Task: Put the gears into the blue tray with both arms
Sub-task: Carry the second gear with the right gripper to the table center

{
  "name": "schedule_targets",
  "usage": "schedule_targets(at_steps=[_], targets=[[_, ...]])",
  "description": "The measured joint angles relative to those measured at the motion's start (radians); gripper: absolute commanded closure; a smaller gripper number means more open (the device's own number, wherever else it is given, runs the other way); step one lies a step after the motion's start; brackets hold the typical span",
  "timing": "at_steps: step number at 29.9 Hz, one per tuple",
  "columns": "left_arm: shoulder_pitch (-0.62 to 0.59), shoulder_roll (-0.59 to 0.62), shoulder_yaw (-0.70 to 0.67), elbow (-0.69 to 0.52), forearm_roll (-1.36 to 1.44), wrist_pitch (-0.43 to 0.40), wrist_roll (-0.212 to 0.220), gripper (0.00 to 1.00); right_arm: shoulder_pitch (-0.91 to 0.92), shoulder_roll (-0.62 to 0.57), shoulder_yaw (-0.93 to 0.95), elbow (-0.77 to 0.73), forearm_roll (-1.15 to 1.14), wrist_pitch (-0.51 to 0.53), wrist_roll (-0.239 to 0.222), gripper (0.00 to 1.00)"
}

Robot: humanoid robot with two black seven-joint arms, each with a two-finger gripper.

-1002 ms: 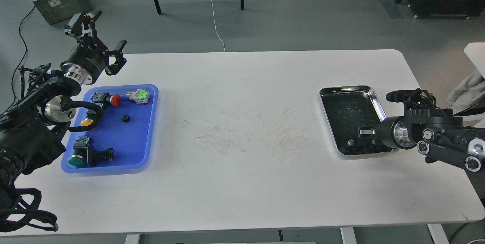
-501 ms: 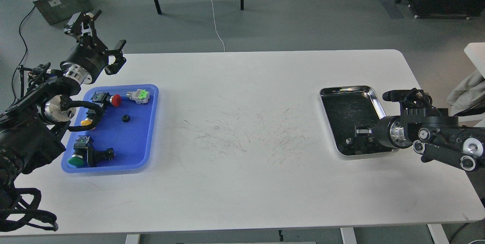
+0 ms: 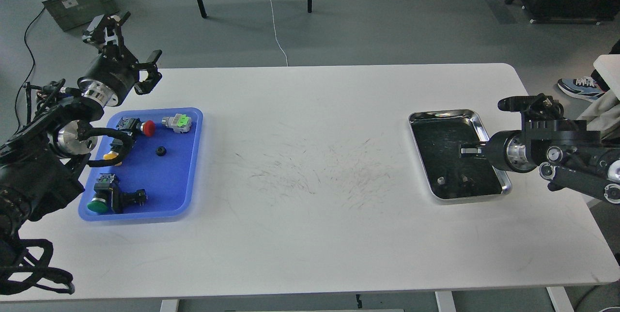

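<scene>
The blue tray (image 3: pixel 174 181) lies at the table's left end. One small black gear (image 3: pixel 160 150) rests in its middle. My left gripper (image 3: pixel 128 48) hangs open above the table's far left corner, just behind the tray, with nothing between its spread fingers. My right gripper (image 3: pixel 463 151) reaches in from the right over the steel tray (image 3: pixel 443 113); its pale fingertips stand out against the tray's dark inside. A small round greyish thing (image 3: pixel 441 180) lies near the steel tray's front edge; I cannot tell whether it is a gear.
Several push-button switches share the blue tray: red (image 3: pixel 147 128), green-grey (image 3: pixel 177 122), yellow (image 3: pixel 111 155) and green (image 3: pixel 99 204). The white table (image 3: pixel 310 215) is scuffed in the middle. A person's shoe (image 3: pixel 579 86) shows past the right edge.
My right arm has lifted and drawn back from the steel tray's front end toward its middle. The left arm has barely moved. A shoe has come into view at the right.
</scene>
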Motion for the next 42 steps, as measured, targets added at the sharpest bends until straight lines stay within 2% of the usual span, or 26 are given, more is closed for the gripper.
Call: schedule_targets(at_steps=[8, 12, 17, 25, 28, 34, 42], targets=[[-0.005, 0.001, 0.000, 0.001, 0.000, 0.000, 0.000, 0.02, 0.203, -0.014, 0.001, 0.073, 0.101, 0.000, 0.007, 0.97], [-0.006, 0.001, 0.000, 0.001, 0.000, 0.000, 0.000, 0.02, 0.307, 0.028, 0.001, 0.086, 0.177, -0.001, 0.008, 0.97], [-0.008, 0.003, 0.000, 0.000, 0.000, 0.000, 0.000, 0.02, 0.405, 0.183, -0.005, 0.063, 0.248, -0.008, 0.008, 0.97], [-0.009, 0.005, 0.000, 0.000, 0.000, 0.000, 0.000, 0.02, 0.433, 0.563, -0.029, -0.106, 0.276, -0.038, 0.014, 0.97], [-0.009, 0.006, 0.000, 0.000, 0.000, 0.000, 0.000, 0.02, 0.416, 0.667, -0.033, -0.174, 0.283, -0.055, 0.024, 0.97], [-0.011, 0.005, 0.000, 0.001, 0.000, 0.000, 0.000, 0.02, 0.338, 0.691, -0.042, -0.321, 0.294, -0.060, 0.028, 0.97], [-0.011, 0.001, -0.002, 0.001, -0.002, 0.000, -0.001, 0.02, 0.272, 0.693, -0.052, -0.293, 0.324, -0.064, 0.030, 0.97]])
